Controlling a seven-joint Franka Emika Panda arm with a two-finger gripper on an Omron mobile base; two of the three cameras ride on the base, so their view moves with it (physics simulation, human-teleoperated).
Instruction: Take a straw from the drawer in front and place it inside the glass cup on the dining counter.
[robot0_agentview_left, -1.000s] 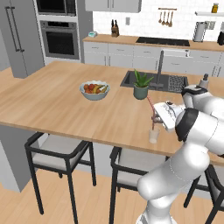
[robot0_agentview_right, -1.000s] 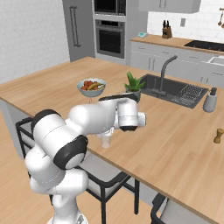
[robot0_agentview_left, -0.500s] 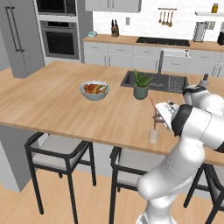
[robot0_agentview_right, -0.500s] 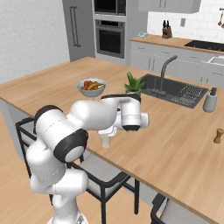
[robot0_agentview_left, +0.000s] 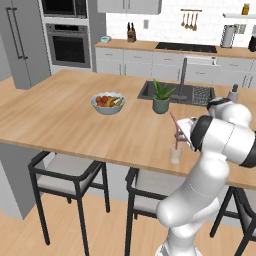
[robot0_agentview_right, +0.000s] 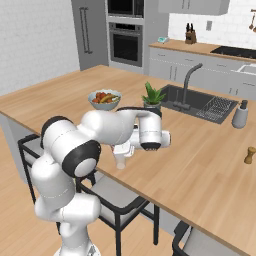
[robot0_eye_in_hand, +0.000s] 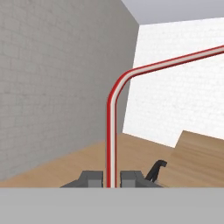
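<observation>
At the near edge of the dining counter (robot0_agentview_left: 60, 120), over the stools, here is how it stands:
Straw (robot0_eye_in_hand: 111, 131): pinched between the two dark fingertips in the hand view, red with a pale stripe, bent over near its top; from the left base view it slants up and left above the cup.
Gripper (robot0_eye_in_hand: 111, 178): clenched tight on the straw, jaws almost together around the thin shaft.
Glass cup (robot0_agentview_left: 175, 154): upright on the wood, close to the counter's front edge, directly under the hand; the straw's lower end reaches down at its mouth, though whether it is inside is too small to tell.
Fruit bowl (robot0_agentview_left: 108, 103): well to the left of the cup, further back on the slab.
Potted plant (robot0_agentview_left: 161, 97): just beside the dark sink (robot0_agentview_right: 195, 102).
Writing and labels: nothing readable on any item.
</observation>
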